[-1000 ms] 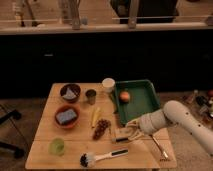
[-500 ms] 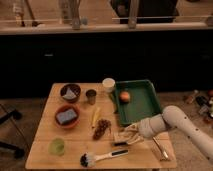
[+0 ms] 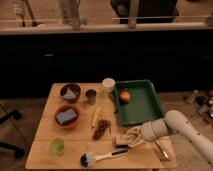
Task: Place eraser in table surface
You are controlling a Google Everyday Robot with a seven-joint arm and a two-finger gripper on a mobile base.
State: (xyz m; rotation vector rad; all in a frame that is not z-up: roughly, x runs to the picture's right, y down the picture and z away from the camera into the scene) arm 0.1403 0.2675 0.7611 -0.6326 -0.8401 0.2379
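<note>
- Camera view is showing the arm [image 3: 187, 131] reaching in from the right, with the hand [image 3: 131, 138] sitting low at the front-right part of the table [image 3: 45, 150].
- Hand has been sliding left and down over the last 1 s; earlier it was sitting closer to the green tray [image 3: 142, 102], now it is just above the table surface.
- Eraser [image 3: 121, 141] is the small pale block at the hand's tip, touching or nearly touching the wood, just above the brush [image 3: 102, 158] handle.
- Finger state: cannot tell whether they are pinching the eraser or already parting.
- Judgement: this is looking like the set-down phase, so the task is nearing its end; letting go and pulling back are probably what is remaining.
- Risk: brush handle is lying just beside the drop spot, and a sideways exit could be nudging it or dragging the eraser.
- Grapes [image 3: 101, 128] and banana [image 3: 94, 116] are sitting to the left, clear of the hand.
</note>
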